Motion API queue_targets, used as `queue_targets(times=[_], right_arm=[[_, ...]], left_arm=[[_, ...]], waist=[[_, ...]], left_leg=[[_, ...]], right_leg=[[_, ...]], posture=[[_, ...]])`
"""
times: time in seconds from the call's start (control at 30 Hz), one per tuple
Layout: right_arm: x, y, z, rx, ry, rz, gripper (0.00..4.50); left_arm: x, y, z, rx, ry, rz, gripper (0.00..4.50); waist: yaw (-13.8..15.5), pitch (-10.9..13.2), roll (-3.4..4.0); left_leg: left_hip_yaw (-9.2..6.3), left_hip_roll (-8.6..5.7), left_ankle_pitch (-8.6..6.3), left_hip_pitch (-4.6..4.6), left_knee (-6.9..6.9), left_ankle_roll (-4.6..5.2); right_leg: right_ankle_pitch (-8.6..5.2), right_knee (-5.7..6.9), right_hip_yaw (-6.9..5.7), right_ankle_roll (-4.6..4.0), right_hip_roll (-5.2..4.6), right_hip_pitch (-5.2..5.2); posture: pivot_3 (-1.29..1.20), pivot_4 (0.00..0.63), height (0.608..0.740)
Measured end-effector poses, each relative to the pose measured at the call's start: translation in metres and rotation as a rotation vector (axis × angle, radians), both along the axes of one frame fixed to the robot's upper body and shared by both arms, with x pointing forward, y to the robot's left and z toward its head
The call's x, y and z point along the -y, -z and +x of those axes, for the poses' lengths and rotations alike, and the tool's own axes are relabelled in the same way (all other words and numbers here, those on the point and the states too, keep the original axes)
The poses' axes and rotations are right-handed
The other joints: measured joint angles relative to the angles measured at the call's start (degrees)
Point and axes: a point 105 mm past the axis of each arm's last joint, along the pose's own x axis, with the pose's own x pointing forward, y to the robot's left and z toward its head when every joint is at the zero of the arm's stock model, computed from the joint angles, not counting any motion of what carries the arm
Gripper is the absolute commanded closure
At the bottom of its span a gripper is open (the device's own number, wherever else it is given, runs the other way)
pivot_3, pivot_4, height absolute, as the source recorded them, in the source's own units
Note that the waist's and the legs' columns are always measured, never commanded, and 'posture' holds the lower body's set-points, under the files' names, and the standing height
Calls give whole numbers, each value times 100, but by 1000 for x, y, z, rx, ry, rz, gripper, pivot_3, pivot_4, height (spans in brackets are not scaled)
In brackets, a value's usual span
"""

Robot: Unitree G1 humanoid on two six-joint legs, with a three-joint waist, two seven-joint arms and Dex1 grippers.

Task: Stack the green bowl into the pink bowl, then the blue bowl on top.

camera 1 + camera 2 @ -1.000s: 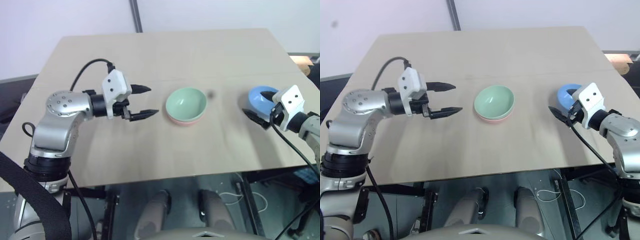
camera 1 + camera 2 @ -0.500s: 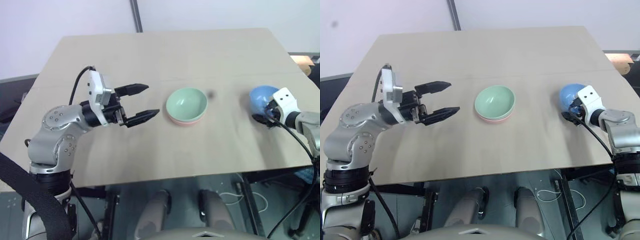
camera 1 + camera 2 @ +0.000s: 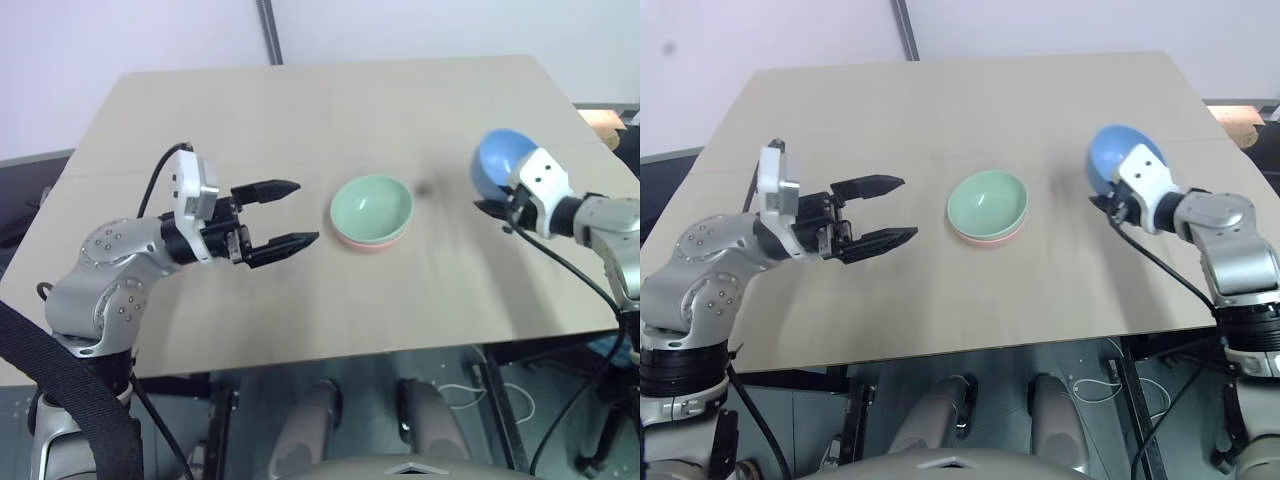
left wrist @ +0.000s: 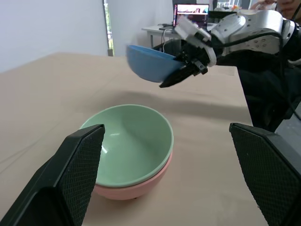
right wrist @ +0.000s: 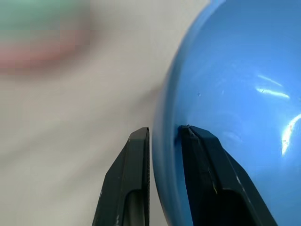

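The green bowl (image 3: 372, 206) sits nested in the pink bowl (image 3: 371, 243) at the table's centre; just the pink rim shows beneath it. Right of them, the blue bowl (image 3: 497, 160) hangs tilted above the table. My right gripper (image 3: 495, 209) is shut on the blue bowl's rim, one finger inside and one outside (image 5: 136, 179). My left gripper (image 3: 290, 213) is open and level, left of the stacked bowls, pointing at them and apart from them. In the left wrist view the green bowl (image 4: 129, 139) lies between its wide fingers (image 4: 77, 169).
The tan table (image 3: 300, 120) ends well in front of the bowls at its near edge (image 3: 380, 350). A metal pole (image 3: 270, 30) rises behind the far edge. Beyond the table's right side stand a desk and a screen (image 4: 190, 9).
My right gripper has shut on the blue bowl's rim, lifted it off the table and carried it left toward the stacked bowls. My left arm has drawn back a little, its wrist rolled.
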Motion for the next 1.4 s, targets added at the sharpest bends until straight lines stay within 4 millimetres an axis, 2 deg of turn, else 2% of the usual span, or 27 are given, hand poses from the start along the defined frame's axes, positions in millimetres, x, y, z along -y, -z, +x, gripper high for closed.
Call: queue_targets(times=[0.1,0.13,0.23,0.4,0.5,0.67,0.77,0.93,1.0,1.07,1.13,1.23,1.33,1.4], right_arm=[[-40,-15,-13,38,-139,40,3363],[-66,-16,-21,35,-229,57,3363],[-88,-2,-25,-5,-294,59,3363],[-114,14,-22,-36,-354,48,3363],[-125,24,-17,-56,-383,31,2474],[-128,25,-15,-34,-409,14,183],[-127,19,-19,-20,-428,23,183],[-119,-21,-36,70,-459,132,183],[-114,-30,-41,97,-457,166,183],[-101,-37,-52,126,-446,230,183],[-83,-35,-57,109,-395,272,183],[-54,-21,-57,57,-293,268,183],[-12,1,-59,0,-161,236,183],[12,6,-59,-11,-87,267,76]], left_arm=[[-3,-3,-2,-2,0,-31,0],[-8,-2,-3,-13,-15,-55,0],[-14,-2,-3,-17,-46,-82,0],[-19,0,-3,-21,-83,-95,0],[-20,2,-2,-28,-97,-103,0],[-19,6,-4,-40,-113,-113,0],[-17,3,-5,-30,-109,-123,0],[-18,2,-5,-30,-117,-136,0],[-17,1,-4,-26,-118,-138,0],[-18,0,-3,-18,-132,-136,0],[-18,0,-1,-4,-155,-124,0],[-18,-1,0,32,-190,-93,0],[-20,1,3,60,-258,-87,0],[-23,5,4,46,-298,-103,0]], waist=[[5,0,0],[28,-2,-4],[48,-2,-3],[27,-2,-3],[20,-2,-3],[30,-2,-3],[27,-1,-2],[32,-1,-2],[35,-1,-2],[68,-2,-3],[79,-2,-3],[66,-2,-3],[71,-3,-2],[47,-2,-2]], left_leg=[[-7,1,0,1,0,0],[-9,-2,0,-1,0,0],[-14,-7,0,-5,1,-1],[-12,-5,0,-1,-1,-1],[-10,-6,0,0,-2,-2],[-13,-6,-1,-2,-3,-3],[-17,-5,-1,-2,-4,-3],[-29,-5,-2,-1,-5,-4],[-30,-5,-2,-2,-6,-4],[-28,-6,-3,-5,-6,-5],[-28,-7,-3,-7,-7,-5],[-17,-6,-3,-4,-7,-4],[-7,-5,-3,-3,-10,-4],[-3,-2,-3,-2,-10,-3]], right_leg=[[0,0,0,0,0,0],[2,-4,-5,-5,-1,1],[2,-5,-8,-7,-4,1],[3,-4,-7,-8,-2,-1],[3,-3,-6,-7,-1,-1],[4,-4,-7,-8,-1,-1],[3,-3,-7,-8,-1,-3],[3,-4,-6,-7,-1,-3],[2,-4,-6,-7,-1,-3],[2,-9,-16,-7,-1,2],[3,-13,-14,-8,-4,2],[-6,-15,-6,-19,-6,1],[-9,-15,-7,-18,-6,2],[-12,-14,-3,-12,-6,1]], posture=[[0,150,740],[0,150,740],[0,150,740],[0,150,740],[0,150,740],[0,150,740],[0,150,740],[0,150,740],[0,150,740],[0,150,740],[0,150,740],[0,150,740],[0,150,740],[0,150,740]])
